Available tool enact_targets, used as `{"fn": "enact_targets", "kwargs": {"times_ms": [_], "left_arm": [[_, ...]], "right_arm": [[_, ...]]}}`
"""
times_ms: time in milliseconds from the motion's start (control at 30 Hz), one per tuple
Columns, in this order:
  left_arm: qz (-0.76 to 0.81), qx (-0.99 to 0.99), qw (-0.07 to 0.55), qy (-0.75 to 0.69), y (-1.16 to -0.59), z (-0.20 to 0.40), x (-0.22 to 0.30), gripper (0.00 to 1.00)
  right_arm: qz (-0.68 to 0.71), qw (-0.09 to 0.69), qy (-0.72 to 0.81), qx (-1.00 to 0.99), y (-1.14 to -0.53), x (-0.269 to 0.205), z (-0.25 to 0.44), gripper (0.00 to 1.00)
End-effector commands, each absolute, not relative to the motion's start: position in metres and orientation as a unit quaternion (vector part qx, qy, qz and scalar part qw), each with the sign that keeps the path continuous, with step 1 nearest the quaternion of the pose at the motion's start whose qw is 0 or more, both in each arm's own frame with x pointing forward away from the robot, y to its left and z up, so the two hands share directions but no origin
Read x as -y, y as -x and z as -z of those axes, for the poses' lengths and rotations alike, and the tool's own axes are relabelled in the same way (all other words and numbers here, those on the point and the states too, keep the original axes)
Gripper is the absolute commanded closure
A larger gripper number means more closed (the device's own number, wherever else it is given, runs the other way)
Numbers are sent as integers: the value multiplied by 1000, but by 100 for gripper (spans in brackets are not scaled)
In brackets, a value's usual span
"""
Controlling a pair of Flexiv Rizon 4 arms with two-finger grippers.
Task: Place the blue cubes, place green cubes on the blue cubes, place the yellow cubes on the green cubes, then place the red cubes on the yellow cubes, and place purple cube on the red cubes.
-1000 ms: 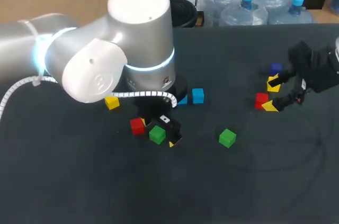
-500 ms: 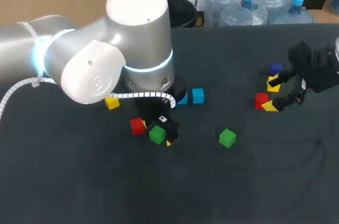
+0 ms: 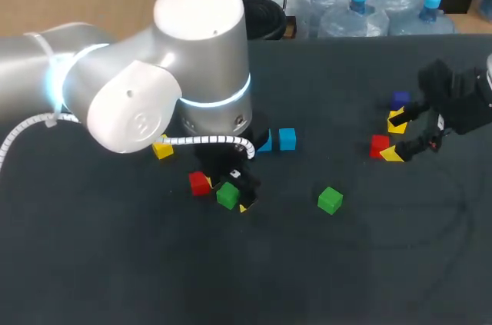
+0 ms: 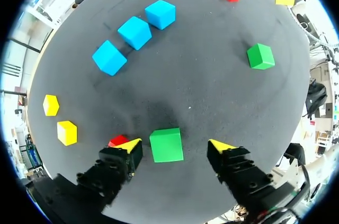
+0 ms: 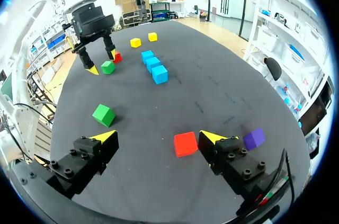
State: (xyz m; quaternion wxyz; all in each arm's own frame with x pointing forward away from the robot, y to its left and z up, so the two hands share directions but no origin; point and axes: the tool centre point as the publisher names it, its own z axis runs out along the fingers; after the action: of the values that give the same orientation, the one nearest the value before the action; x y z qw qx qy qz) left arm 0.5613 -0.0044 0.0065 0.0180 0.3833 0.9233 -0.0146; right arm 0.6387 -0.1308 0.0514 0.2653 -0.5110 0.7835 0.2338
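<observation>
Blue cubes (image 4: 135, 32) three, green (image 4: 166, 145) two, yellow (image 4: 67, 132) three, red (image 5: 185, 144) two, purple (image 5: 255, 138) one.

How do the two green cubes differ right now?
The near green cube sits between the left gripper's open fingers, untouched; the far green cube lies out in the open. The near one has a red cube beside it; the far one has no close neighbour. Both rest on the table, unstacked.
</observation>
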Motion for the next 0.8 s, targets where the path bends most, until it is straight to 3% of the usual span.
{"fn": "enact_targets", "kwargs": {"times_ms": [33,300,433,700,800], "left_arm": [[15,-924,21,-382,-559,-7,3,32],[18,-925,20,-379,-557,-6,1,30],[18,-926,18,-378,-557,-5,1,17],[19,-927,17,-374,-557,-3,-2,23],[18,-927,16,-373,-558,-2,-3,31]], "right_arm": [[-234,266,511,-783,-639,130,-51,0],[-234,266,511,-783,-639,130,-51,0],[-234,266,511,-783,-639,130,-51,0],[-234,266,511,-783,-639,130,-51,0],[-234,266,511,-783,-639,130,-51,0]]}}
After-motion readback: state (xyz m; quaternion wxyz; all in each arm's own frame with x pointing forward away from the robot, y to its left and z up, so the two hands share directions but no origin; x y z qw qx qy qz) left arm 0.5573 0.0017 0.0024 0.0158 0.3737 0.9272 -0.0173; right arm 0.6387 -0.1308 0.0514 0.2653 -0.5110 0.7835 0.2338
